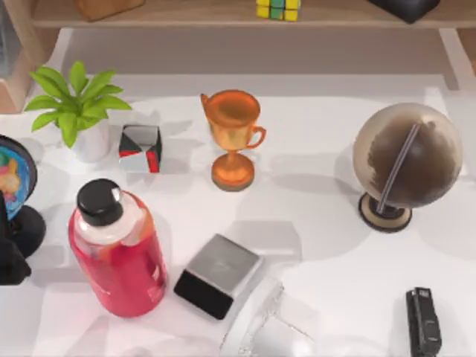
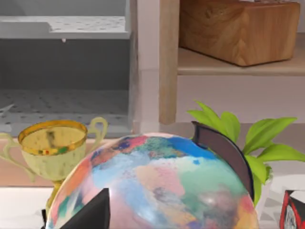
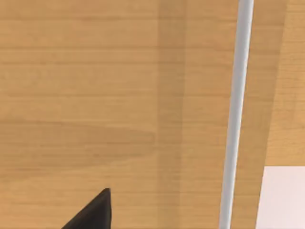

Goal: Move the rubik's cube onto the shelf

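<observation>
The rubik's cube point(image 1: 278, 9), with yellow, green and blue tiles, sits on the light wood shelf point(image 1: 186, 13) at the top edge of the top view. A black object sits on the shelf to the cube's right, apart from it. The right wrist view looks closely at tan wood point(image 3: 95, 95) crossed by a white pole point(image 3: 236, 114). My left arm point(image 1: 11, 264) is parked at the table's left edge, behind a colourful globe point(image 2: 157, 186).
On the white table stand a potted plant point(image 1: 74, 111), a red-white-black cube point(image 1: 140, 148), an orange trophy point(image 1: 233, 137), a brown globe point(image 1: 405, 160), a red bottle point(image 1: 119, 253), a silver-topped black block point(image 1: 218, 275) and a black device point(image 1: 423, 321). A wooden box point(image 1: 108, 7) sits on the shelf's left.
</observation>
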Available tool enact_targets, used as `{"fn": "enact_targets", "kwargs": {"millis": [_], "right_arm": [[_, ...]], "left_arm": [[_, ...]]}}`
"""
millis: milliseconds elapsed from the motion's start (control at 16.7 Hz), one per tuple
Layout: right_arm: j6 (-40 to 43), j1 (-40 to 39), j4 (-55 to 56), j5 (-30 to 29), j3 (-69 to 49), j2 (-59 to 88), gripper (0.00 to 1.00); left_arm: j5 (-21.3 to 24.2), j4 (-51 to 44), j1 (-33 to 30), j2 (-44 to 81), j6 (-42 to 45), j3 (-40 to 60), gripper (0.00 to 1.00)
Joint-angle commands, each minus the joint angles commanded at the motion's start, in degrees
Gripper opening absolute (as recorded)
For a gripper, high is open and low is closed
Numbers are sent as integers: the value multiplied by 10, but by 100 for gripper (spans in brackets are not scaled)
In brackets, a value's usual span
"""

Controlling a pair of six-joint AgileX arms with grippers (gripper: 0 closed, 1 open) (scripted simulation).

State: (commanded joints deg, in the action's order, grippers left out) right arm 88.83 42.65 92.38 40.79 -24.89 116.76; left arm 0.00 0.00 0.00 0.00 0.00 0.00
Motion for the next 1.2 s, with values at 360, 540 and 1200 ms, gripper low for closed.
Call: {"fn": "enact_targets", "kwargs": {"millis": [360, 540, 1200], "right_arm": [[1, -30, -29, -31, -43, 12, 100], [1, -32, -31, -32, -45, 13, 100], [1, -32, -31, -32, -45, 13, 25]], "left_arm": [[0, 0, 0, 0, 0, 0, 100], [0, 0, 0, 0, 0, 0, 100], [0, 0, 0, 0, 0, 0, 100]]}}
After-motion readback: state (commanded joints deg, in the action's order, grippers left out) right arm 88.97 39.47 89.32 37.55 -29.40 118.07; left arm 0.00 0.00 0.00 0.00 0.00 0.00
